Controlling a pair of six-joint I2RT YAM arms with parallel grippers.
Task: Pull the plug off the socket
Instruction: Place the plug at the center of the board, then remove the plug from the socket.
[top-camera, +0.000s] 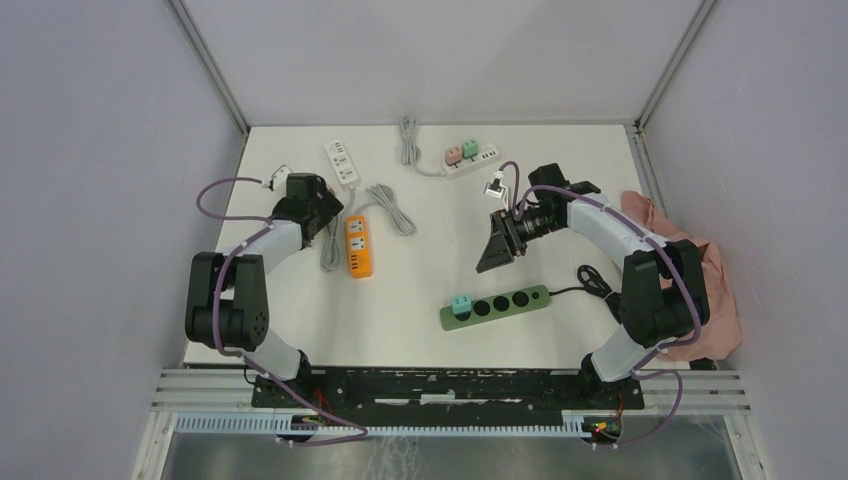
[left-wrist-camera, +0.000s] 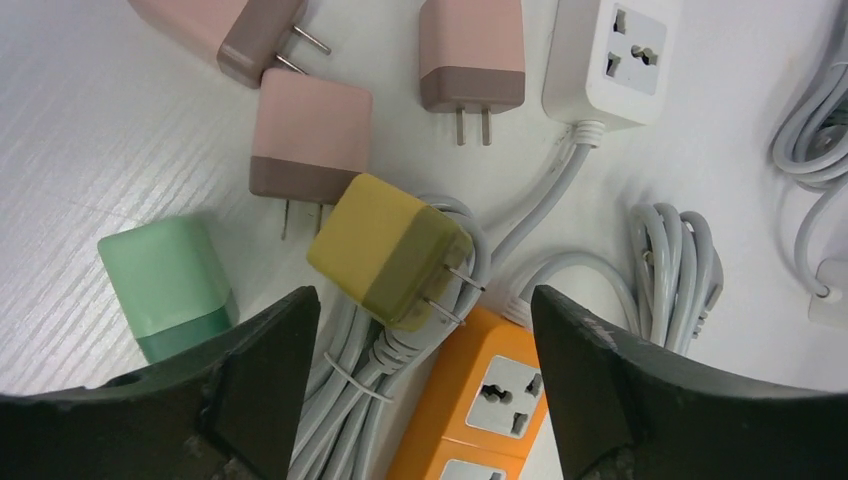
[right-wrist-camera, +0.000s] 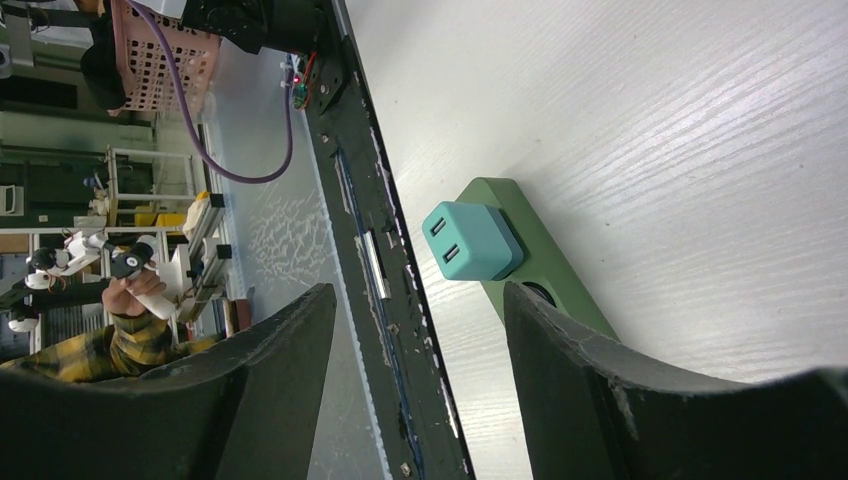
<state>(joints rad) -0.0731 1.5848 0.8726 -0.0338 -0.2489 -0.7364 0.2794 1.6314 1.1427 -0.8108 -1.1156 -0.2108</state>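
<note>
Progress: yellow plug lies loose under the spread left end effector; teal plug sits socketed ahead of the spread, empty right end effector.

Bright, even light; soft shadows

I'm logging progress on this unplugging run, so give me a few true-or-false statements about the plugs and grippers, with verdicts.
1. The teal plug sits in the green power strip. True.
2. The yellow plug is plugged into the orange power strip. False: it lies loose on a coiled cable, prongs bare.
3. The right gripper is shut on the teal plug. False: it is open and apart from the plug.
4. Three pink plugs lie unplugged. True.
5. The left gripper is open. True.
</note>
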